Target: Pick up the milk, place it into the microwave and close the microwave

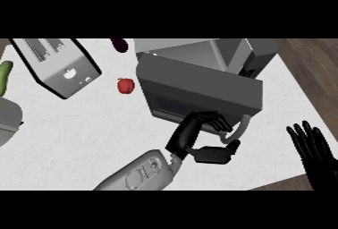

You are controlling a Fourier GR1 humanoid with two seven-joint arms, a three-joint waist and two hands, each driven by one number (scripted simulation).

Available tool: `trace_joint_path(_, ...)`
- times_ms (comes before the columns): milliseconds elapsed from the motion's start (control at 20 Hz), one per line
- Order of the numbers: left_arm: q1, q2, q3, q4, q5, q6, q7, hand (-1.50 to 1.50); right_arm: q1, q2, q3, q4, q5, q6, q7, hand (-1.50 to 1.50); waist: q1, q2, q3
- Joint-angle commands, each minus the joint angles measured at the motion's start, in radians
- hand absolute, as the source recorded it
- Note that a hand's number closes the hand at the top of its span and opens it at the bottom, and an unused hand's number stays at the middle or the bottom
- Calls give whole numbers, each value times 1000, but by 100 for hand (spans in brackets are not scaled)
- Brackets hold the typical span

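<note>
The white surface [79, 134] fills most of the view, with a strip of wooden floor past its right edge. At the far middle stands the grey microwave [228, 56], its body running off towards the far right. Its door [198, 91] hangs swung out towards the near right, a broad grey slab with a dark window, its long axis running from far left to near right. The milk cannot be seen anywhere, neither on the surface nor in what shows of the microwave's mouth, which the door mostly hides.

At the far left lies a toaster [56, 65], tilted, slots facing up. A grey rounded thing shows at the left edge, with a green vegetable [5, 76] just beyond it.

The left hand [198, 134] comes up from the near middle on a grey forearm, fingers curled against the door's near edge by the pale handle [244, 127], thumb tucked below. The right hand [315, 150] rests open at the right edge, fingers up.

A small red pepper [125, 85] sits between toaster and door, and a dark aubergine [119, 44] lies at the far edge.
</note>
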Motion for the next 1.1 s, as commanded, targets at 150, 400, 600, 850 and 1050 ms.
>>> trace_joint_path(150,-108,-1,94,103,107,118,-81,150,12,-37,29,-97,-61,87,27,-150,-53,14,-1)
trace_joint_path(400,-174,-1,151,158,196,113,-126,150,9,-57,45,-147,-100,104,69,-150,-84,33,-1)
trace_joint_path(600,-226,-1,181,203,255,108,-162,150,18,-81,33,-172,-134,111,91,-150,-107,36,1)
trace_joint_path(850,-265,-1,207,279,295,101,-206,150,24,-99,33,-221,-176,113,130,-150,-125,43,1)
trace_joint_path(1050,-266,-1,206,296,318,104,-241,150,28,-118,19,-245,-198,121,138,-150,-137,47,2)
